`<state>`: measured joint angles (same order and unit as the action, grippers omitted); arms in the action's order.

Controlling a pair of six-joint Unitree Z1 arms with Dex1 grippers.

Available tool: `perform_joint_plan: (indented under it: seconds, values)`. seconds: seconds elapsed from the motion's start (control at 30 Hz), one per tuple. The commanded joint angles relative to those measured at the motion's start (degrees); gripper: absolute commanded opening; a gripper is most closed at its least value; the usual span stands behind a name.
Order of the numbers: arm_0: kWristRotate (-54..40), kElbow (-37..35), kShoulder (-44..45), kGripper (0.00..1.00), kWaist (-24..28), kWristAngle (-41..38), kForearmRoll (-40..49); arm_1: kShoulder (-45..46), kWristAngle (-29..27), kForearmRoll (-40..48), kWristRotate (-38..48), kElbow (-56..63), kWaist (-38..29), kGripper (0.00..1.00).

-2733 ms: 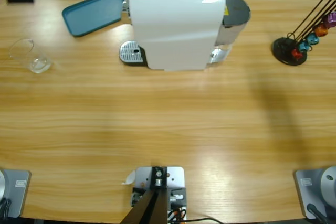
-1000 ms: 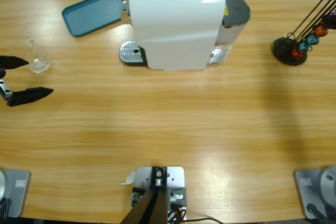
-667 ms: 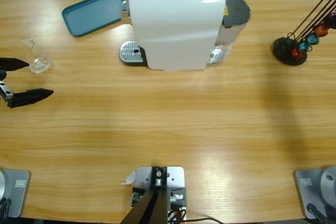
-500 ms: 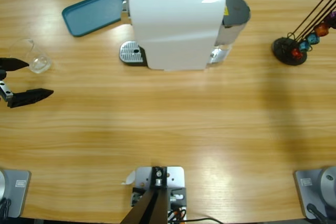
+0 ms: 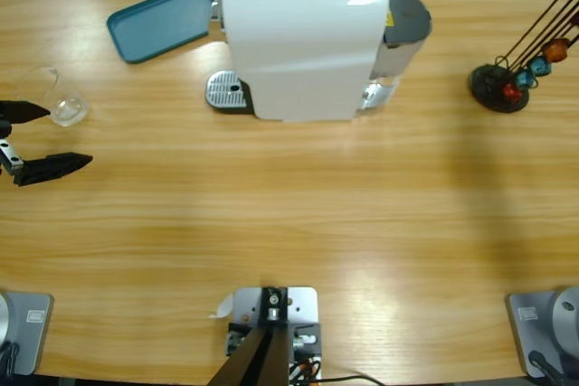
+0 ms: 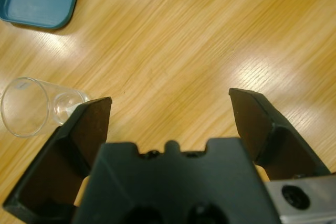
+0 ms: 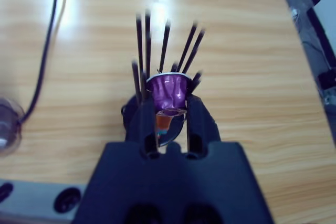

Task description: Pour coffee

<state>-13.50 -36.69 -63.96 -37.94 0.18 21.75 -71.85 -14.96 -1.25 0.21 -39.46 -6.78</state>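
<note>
From above, a white coffee machine (image 5: 303,38) stands at the far middle of the wooden bench (image 5: 289,214), a teal tray (image 5: 161,21) to its left, a clear glass tumbler (image 5: 56,97) near the left edge and a black capsule rack (image 5: 503,86) at the right. The left wrist view shows the left gripper (image 6: 170,111) with fingers spread wide over bare wood — the tumbler (image 6: 39,106) lies just beside one finger, and no coffee can be made out in it. The right wrist view shows the right gripper (image 7: 170,113) clenched on a purple capsule (image 7: 168,94) above the rack (image 7: 157,66).
</note>
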Motion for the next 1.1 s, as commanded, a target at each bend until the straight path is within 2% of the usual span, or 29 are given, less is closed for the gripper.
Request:
perform_joint_plan:
  seconds: [0.03, 0.13, 0.2, 0.3, 0.37, 0.43, 0.53, 0.63, 0.7, 0.9, 1.1]
  values:
    - [0.76, 2.74, 1.29, 0.968, -0.47, 0.88, -1.76, 4.03, -2.16, -5.94, -0.21, -7.54, -0.76, 0.089]
    - [0.79, 2.78, 1.29, 0.968, -0.47, 0.88, -1.80, 6.78, -1.23, -9.07, -0.30, -10.11, -2.50, 0.094]
    - [0.76, 2.85, 1.40, 0.968, -0.47, 0.70, -1.80, 9.10, 5.77, -11.67, -2.41, -11.38, -5.09, 0.094]
    - [0.76, 2.73, 2.48, 0.968, -0.47, 0.26, -1.80, 9.66, 19.85, -17.28, -8.98, -13.15, -10.47, 0.089]
    - [0.76, 2.60, 3.73, 0.968, -0.47, -0.14, -1.71, 10.10, 25.67, -20.52, -12.68, -14.07, -15.67, 0.089]
    - [0.83, 2.36, 5.54, 0.967, -0.47, -0.76, -1.53, 9.96, 28.64, -22.26, -15.40, -15.38, -21.23, 0.089]
    - [1.39, 1.88, 6.42, 0.964, -0.50, -3.71, 0.66, 6.85, 29.52, -22.29, -21.78, -18.51, -30.63, 0.085]
    - [1.09, 1.29, 4.95, 0.964, -0.56, -4.84, 2.16, -1.86, 29.76, -22.13, -25.30, -23.96, -37.98, 0.085]
    - [1.02, 1.25, 4.72, 0.964, -0.56, -4.80, 2.42, -7.92, 30.52, -21.80, -26.23, -28.57, -40.51, 0.085]
    - [1.11, 2.27, 5.82, 0.964, -0.56, -4.84, 2.02, -23.86, 32.31, -21.78, -27.83, -43.44, -43.06, 0.088]
    - [1.11, 2.80, 5.82, 0.964, -0.56, -4.75, 1.46, -31.04, 29.43, -20.82, -27.90, -51.14, -42.35, 0.089]
